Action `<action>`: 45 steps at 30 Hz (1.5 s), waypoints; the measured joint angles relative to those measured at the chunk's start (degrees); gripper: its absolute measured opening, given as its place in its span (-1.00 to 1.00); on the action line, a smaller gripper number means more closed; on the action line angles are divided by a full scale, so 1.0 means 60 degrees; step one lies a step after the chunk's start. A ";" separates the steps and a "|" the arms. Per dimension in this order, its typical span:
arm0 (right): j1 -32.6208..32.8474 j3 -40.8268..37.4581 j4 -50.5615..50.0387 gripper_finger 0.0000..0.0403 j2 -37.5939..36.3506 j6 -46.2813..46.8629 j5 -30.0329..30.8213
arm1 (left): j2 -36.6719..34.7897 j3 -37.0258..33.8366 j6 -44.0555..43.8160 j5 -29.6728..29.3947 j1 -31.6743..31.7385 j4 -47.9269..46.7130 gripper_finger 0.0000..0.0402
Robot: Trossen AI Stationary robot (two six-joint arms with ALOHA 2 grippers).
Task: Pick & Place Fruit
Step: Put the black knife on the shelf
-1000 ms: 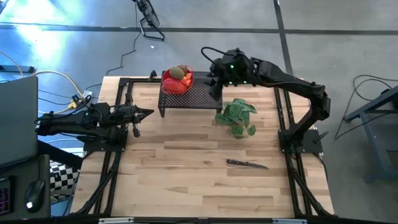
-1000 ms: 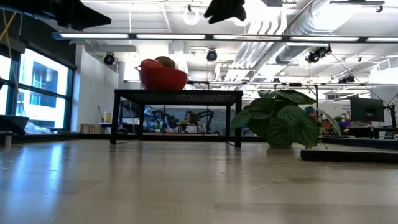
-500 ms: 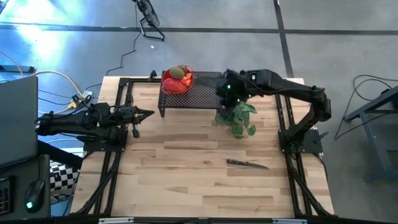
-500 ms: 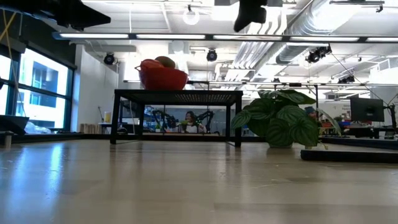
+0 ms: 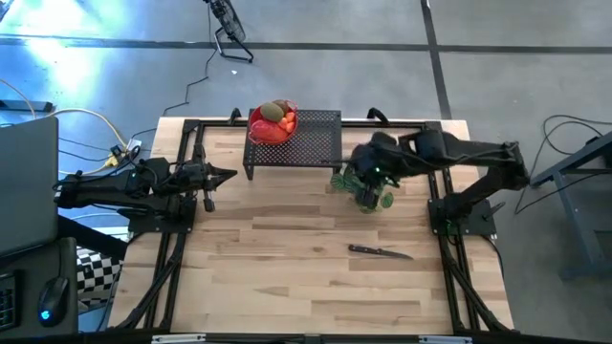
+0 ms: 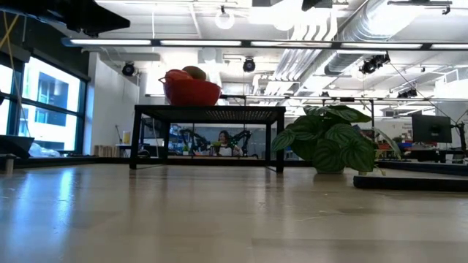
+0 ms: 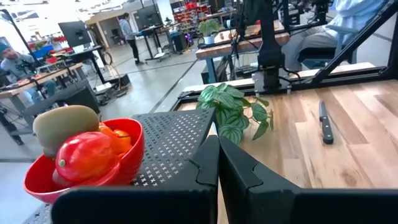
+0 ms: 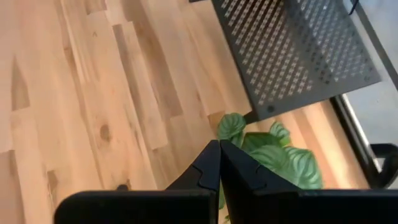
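On the black rack point(image 5: 306, 141) — fruit point(image 5: 273, 122) well apart from right tool point(image 5: 356, 178).

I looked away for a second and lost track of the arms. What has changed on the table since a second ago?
The right gripper drew back from over the black perforated stand to above the green plant, and its fingers closed on nothing. It took hold of nothing. The left gripper stayed shut at the left side. The red bowl with the fruit and the knife did not move.
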 joint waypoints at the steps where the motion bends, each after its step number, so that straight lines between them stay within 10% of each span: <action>1: 0.0108 -0.0340 0.0242 -0.99 -0.0091 0.0114 0.0005 | 0.0000 -0.0001 -0.0020 0.0000 0.0001 -0.0034 -1.00; 15: 0.0894 -0.5771 0.3533 -0.99 -0.1924 0.2141 -0.0837 | 0.0002 -0.0004 -0.0082 -0.0005 0.0002 -0.0370 -1.00; 25: 0.1835 -0.7525 0.4215 -0.99 -0.1983 0.2899 -0.3463 | 0.0003 -0.0004 -0.0162 -0.0011 0.0000 -0.0505 -1.00; 34: 0.2059 -0.7874 0.4556 -0.97 -0.1907 0.3931 -0.3584 | 0.0000 -0.0004 -0.0254 -0.0011 0.0000 -0.0502 -1.00; 45: 0.2830 -0.7864 0.5314 -0.10 -0.1590 0.2973 -0.2084 | 0.0000 -0.0004 -0.0444 -0.0022 0.0000 -0.0513 -1.00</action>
